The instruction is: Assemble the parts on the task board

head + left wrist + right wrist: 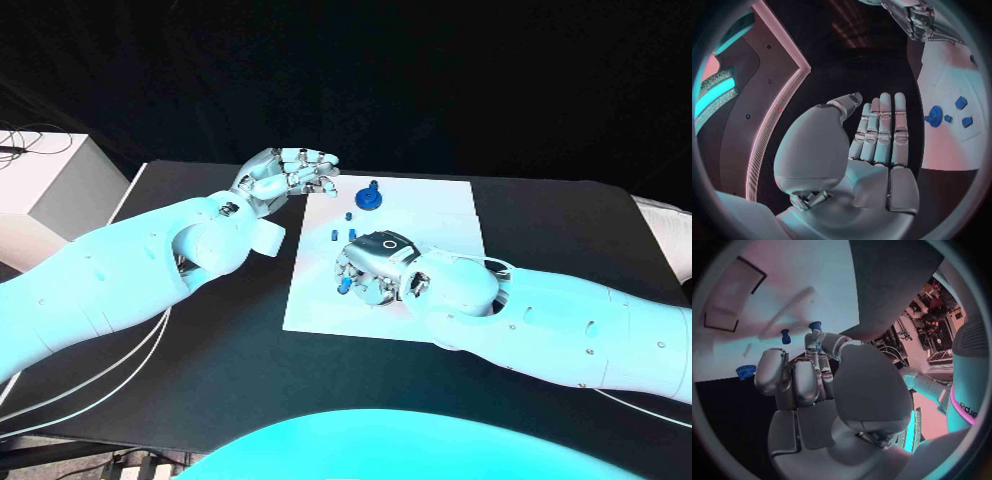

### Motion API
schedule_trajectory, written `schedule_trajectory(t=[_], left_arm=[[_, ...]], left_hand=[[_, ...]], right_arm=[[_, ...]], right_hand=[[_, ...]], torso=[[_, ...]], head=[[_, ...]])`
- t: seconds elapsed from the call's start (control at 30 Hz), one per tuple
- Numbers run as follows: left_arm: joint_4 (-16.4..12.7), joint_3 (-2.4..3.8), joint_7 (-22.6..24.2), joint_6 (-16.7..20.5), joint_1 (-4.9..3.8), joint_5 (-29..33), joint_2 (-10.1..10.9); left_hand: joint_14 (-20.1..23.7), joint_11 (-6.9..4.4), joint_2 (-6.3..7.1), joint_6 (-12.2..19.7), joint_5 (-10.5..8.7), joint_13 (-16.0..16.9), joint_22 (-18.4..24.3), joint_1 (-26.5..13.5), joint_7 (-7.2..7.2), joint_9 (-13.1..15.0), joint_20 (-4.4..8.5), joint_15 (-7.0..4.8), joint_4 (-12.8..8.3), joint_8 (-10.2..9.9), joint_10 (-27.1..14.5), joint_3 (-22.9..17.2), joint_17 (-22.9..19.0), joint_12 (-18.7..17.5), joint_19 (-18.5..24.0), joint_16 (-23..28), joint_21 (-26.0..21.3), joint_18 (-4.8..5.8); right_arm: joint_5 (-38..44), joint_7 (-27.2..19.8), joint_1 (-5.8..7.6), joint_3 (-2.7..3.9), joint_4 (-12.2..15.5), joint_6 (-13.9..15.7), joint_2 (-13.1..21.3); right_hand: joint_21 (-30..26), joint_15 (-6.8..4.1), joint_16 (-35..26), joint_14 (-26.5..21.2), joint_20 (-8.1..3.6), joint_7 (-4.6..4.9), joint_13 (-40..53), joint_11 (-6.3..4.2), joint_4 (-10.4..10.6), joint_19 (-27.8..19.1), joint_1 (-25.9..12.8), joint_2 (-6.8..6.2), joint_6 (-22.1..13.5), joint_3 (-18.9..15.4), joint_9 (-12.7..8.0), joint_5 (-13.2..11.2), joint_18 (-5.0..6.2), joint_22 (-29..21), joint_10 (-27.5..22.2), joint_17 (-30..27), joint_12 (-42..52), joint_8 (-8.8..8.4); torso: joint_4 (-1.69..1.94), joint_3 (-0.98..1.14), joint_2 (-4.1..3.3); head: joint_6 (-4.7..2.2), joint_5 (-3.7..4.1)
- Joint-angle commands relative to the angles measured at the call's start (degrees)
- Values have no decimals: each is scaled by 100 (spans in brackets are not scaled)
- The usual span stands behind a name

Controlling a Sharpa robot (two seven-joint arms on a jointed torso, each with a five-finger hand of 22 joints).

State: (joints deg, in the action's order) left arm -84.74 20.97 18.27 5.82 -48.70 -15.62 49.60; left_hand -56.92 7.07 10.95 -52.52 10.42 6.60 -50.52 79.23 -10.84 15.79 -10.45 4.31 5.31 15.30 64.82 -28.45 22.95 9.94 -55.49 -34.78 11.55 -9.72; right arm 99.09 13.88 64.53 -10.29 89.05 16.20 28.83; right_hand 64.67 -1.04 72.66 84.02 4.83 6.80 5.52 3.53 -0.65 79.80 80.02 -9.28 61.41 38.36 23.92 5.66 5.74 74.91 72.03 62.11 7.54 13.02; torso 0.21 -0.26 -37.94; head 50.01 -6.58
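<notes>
The white task board point(433, 215) lies mid-table. On its far part sit a round blue part point(371, 198) and three small blue pieces point(351, 215), point(335, 235), point(348, 235). My right hand point(378, 265) hovers low over the board's left half, fingers curled, pinching a small blue part point(342, 286) at its fingertips. The right wrist view shows that blue part point(815, 326) at the thumb tip, with another small piece point(786, 336) and the round part point(746, 371) beyond. My left hand point(289, 175) is raised off the board's far left corner, its fingers point(882, 127) straight and holding nothing.
A white box point(43, 185) stands off the table's left edge, with cables trailing down that side. The board point(786, 270) has a dark-outlined rectangular recess point(729, 295) in the right wrist view. Black tabletop point(231, 350) surrounds the board.
</notes>
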Motion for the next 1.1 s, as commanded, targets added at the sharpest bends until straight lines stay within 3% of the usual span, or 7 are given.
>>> schedule_trajectory(t=[0.03,0.17,0.23,0.27,0.6,0.9,1.1], left_arm=[[-18,3,22,-104,-1,-5,-4],[-18,3,19,-105,-1,-5,-3],[-16,3,19,-107,-1,-5,-2],[-15,3,18,-109,-1,-5,-3],[0,3,-2,-142,-1,-5,-19],[17,1,-18,-159,-1,-5,-24],[28,-1,-27,-175,0,-5,-30]], left_hand=[[-4,47,-31,-8,3,8,7,11,-27,-5,-13,26,16,-27,-4,10,9,-34,-16,28,-30,-53],[-4,47,-31,-8,3,8,7,11,-27,-5,-13,26,16,-27,-4,10,9,-34,-16,28,-30,-53],[0,48,-32,-8,3,9,13,9,-26,-6,-14,28,21,-27,-4,12,15,-37,-16,36,-38,-53],[0,48,-32,-8,3,9,13,9,-26,-6,-14,28,21,-27,-4,12,15,-37,-16,36,-38,-53],[1,50,-40,-9,2,11,22,-12,-27,-6,-18,31,43,-28,-5,19,25,-41,-16,46,-50,-52],[3,52,-42,-8,2,12,30,-26,-27,-7,-21,33,58,-30,-7,24,33,-45,-17,53,-60,-51],[3,52,-42,-8,2,12,30,-26,-27,-7,-21,33,58,-30,-7,24,33,-45,-17,53,-60,-51]], right_arm=[[87,66,-43,-26,-60,-244,-38],[86,56,-63,-34,-112,-260,-72],[73,43,-70,-38,-131,-238,-82],[61,39,-72,-39,-137,-218,-84],[-56,4,-81,-46,-123,-57,-70],[-112,19,-85,-47,-63,289,-8],[-135,43,-86,-47,-33,625,32]], right_hand=[[-37,-20,-1,72,-24,49,-2,-13,-15,1,-17,38,11,33,2,8,-77,514,-13,-8,-26,20],[-74,-6,-11,66,-17,67,-10,4,-31,-18,-52,23,-25,40,1,4,-71,510,-49,-28,-66,3],[-91,29,-11,63,11,92,-28,33,21,-31,-185,7,-108,-10,-4,-152,-73,515,-128,-40,-137,-38],[-106,42,-3,65,27,102,-36,49,54,-38,-256,-24,-191,-53,-18,-268,-72,513,-154,-35,-165,-86],[-224,125,9,52,106,172,-115,151,175,-68,-521,-369,-619,-290,-109,-286,-59,477,-446,-62,-359,-357],[-359,156,-20,26,138,186,-163,188,197,-104,-502,-454,-739,-359,-130,-285,-37,428,-685,-132,-391,-434],[-766,195,-159,-49,174,231,-176,237,221,-249,-440,-494,-842,-521,-151,-284,29,274,-1001,-343,-369,-502]], torso=[[12,0,-9],[10,-1,-3],[6,-4,-1],[4,-4,0],[-6,4,5],[-2,6,3],[-6,8,3]], head=[[-1,1],[-1,-5],[-1,3],[-1,12],[-1,11],[-1,16],[-1,23]])
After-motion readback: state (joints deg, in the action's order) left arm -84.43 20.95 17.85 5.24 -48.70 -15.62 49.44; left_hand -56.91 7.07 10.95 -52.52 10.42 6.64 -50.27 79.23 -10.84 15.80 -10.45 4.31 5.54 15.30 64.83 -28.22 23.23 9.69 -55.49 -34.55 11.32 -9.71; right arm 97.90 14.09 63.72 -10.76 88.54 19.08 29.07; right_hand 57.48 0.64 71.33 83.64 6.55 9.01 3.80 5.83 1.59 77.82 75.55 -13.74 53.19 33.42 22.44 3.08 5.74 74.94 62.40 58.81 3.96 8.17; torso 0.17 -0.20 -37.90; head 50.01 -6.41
